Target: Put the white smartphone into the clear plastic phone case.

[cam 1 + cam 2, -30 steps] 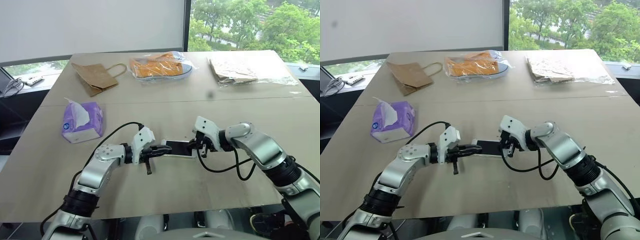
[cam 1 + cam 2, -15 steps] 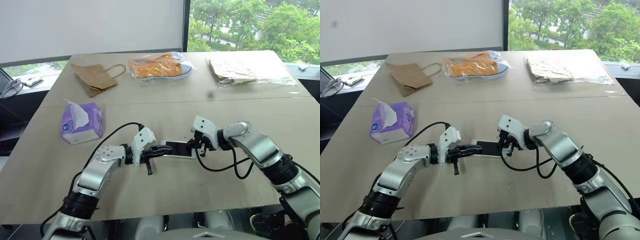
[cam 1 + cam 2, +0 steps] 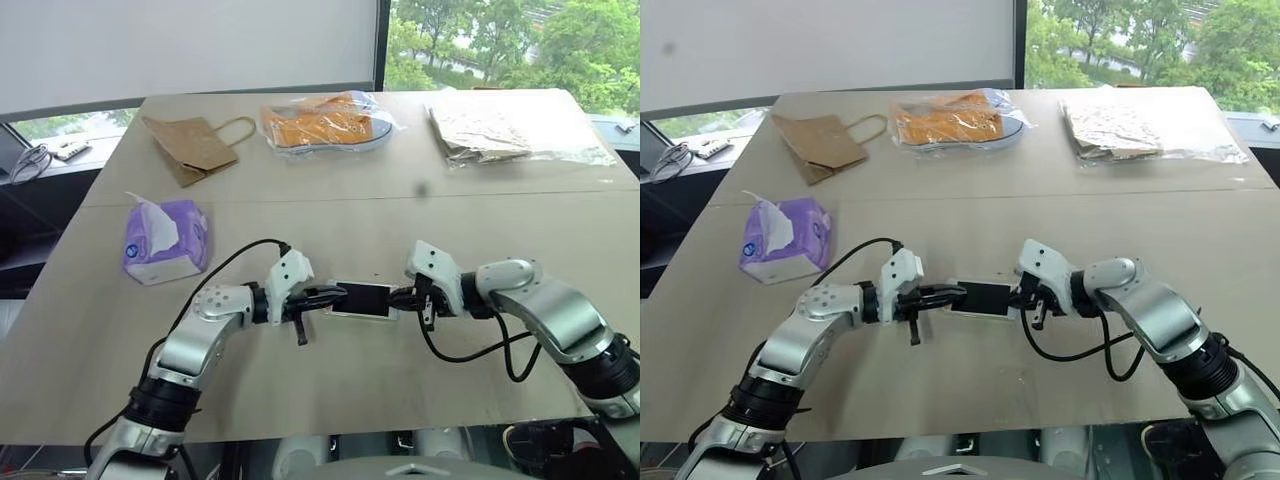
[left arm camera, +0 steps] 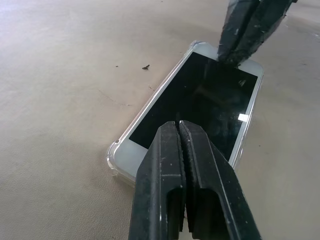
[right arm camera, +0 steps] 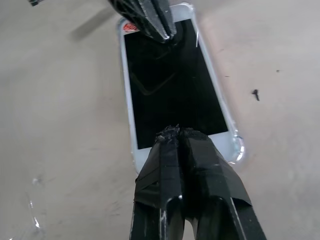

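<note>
The white smartphone (image 3: 362,298) is taken as the landmark. It lies flat, screen up, on the near half of the table (image 3: 300,390), with its long axis running left to right, so one short end points to each arm. A clear rim is seen around its white body in both wrist views: this is the clear plastic phone case (image 4: 114,161), and the phone sits inside it. Whether every corner is fully seated cannot be told.

Between the phone and the near table edge a wide strip of bare wood is left free.

At the left end of the phone the left gripper (image 3: 335,294) is placed, its two black fingers (image 4: 185,170) pressed together with no gap and nothing held between them. Their tips lie over the screen near that end. At the right end the right gripper (image 3: 398,297) is found, also with its fingers (image 5: 182,160) closed tight on nothing, the tips over the screen at that end.

To the left of the phone and somewhat farther back, a purple tissue pack (image 3: 165,240) stands well apart. Beyond the phone a broad free area reaches to the seam across the table. Behind it, near the far edge, a brown paper bag (image 3: 190,145), an orange item in a clear bag (image 3: 325,122) and a brown item in a clear bag (image 3: 500,135) are lying.
</note>
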